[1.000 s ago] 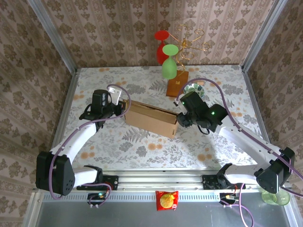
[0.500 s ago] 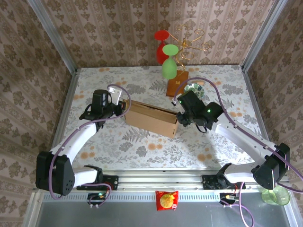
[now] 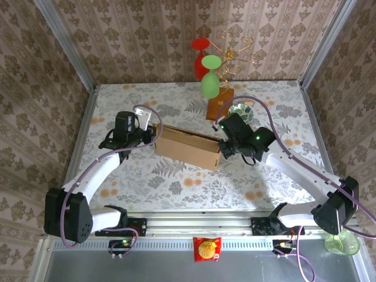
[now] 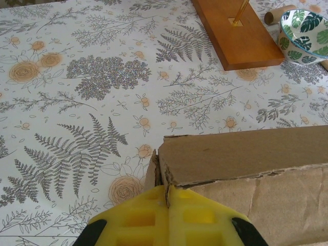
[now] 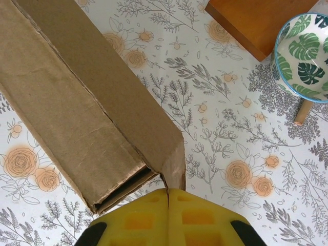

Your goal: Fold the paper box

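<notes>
The tan corrugated paper box (image 3: 187,148) lies folded into a long shallow shape across the middle of the floral table. My left gripper (image 3: 154,134) is at its left end, and in the left wrist view its yellow fingers (image 4: 168,197) are shut on a cardboard edge of the box (image 4: 246,159). My right gripper (image 3: 220,150) is at the right end. There the yellow fingers (image 5: 167,193) are pressed together on the box's corner flap (image 5: 174,166), beside the box's open dark slot (image 5: 125,187).
The wire glass stand on its orange-brown wooden base (image 3: 219,107) holds a green glass (image 3: 210,79) and a red glass (image 3: 201,56) behind the box. A leaf-patterned bowl (image 3: 241,110) sits by the right arm. A snack packet (image 3: 207,248) lies on the front rail.
The right arm has shifted slightly left towards the box end. The left arm and the box have hardly moved.
</notes>
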Action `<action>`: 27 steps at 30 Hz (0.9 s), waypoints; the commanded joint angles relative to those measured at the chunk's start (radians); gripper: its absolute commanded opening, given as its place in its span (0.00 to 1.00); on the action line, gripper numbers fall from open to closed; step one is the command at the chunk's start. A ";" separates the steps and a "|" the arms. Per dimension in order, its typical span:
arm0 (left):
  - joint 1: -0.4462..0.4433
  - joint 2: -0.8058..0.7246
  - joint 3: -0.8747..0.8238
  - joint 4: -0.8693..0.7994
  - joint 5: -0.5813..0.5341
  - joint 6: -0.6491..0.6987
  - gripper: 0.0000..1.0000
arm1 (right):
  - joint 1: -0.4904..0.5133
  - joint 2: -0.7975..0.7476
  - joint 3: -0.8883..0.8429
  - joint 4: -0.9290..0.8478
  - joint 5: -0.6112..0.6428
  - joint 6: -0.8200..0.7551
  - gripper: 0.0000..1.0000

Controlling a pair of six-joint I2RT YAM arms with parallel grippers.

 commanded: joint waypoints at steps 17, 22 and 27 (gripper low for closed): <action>-0.040 -0.019 -0.023 -0.095 -0.015 -0.068 0.00 | 0.055 0.098 0.157 -0.110 0.048 0.303 0.00; -0.043 -0.018 -0.020 -0.096 -0.016 -0.069 0.00 | 0.054 0.129 0.206 -0.144 0.037 0.349 0.00; -0.047 -0.017 -0.028 -0.090 -0.019 -0.072 0.00 | 0.050 0.160 0.246 -0.174 0.015 0.389 0.00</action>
